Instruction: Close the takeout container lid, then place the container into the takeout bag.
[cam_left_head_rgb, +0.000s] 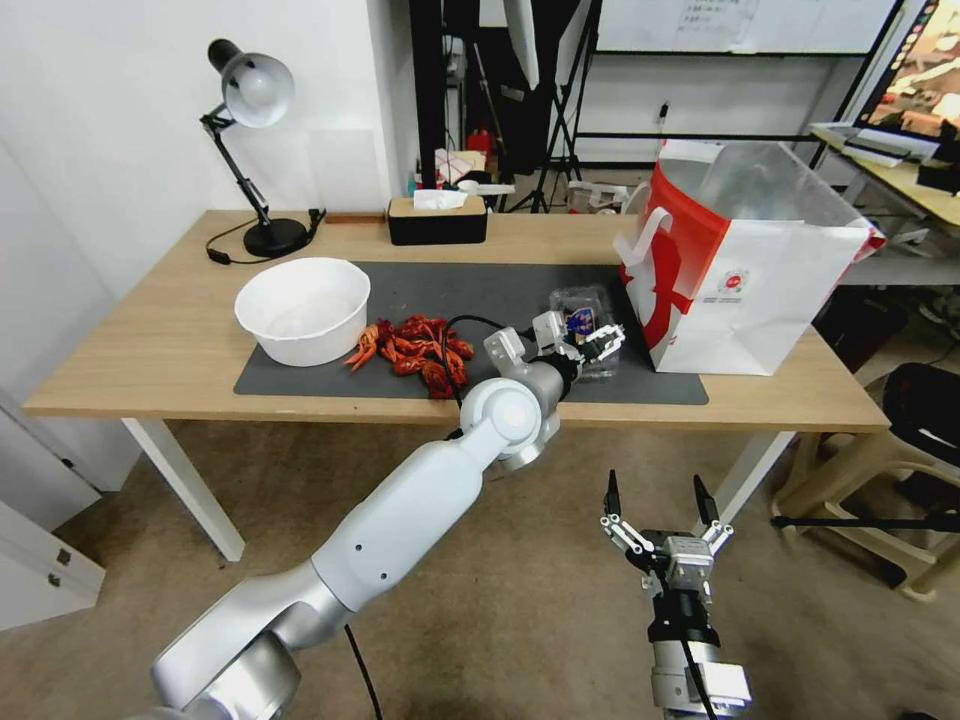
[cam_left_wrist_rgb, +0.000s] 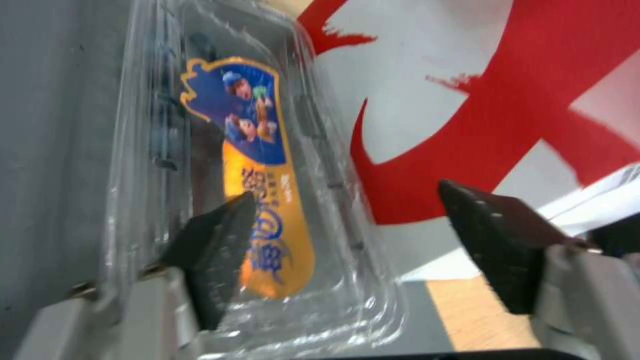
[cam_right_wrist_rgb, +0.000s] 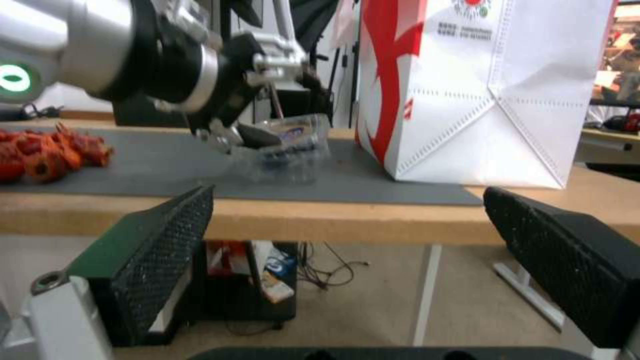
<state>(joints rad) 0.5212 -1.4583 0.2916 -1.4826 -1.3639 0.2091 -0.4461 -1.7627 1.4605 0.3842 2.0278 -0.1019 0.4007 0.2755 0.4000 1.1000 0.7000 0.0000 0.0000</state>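
Here the takeout container (cam_left_head_rgb: 583, 318) is seen on the dark mat (cam_left_head_rgb: 330, 375) of the worktop (cam_left_head_rgb: 140, 340), just beside the takeout bag (cam_left_head_rgb: 760, 290). The left gripper (cam_left_head_rgb: 577, 345) is held at the container with fingers spread wide; one finger (cam_left_wrist_rgb: 217, 240) is laid over the lid (cam_left_wrist_rgb: 267, 165), the other is apart from it on the bag side. Whether the lid is fully latched cannot be told. Judgement: the lid should be pressed flat and evenly near its free edge, so that the light box is not tipped or pushed into the bag. The right gripper (cam_left_head_rgb: 658, 520) is moving below the worktop edge, fingers wide, nothing held.
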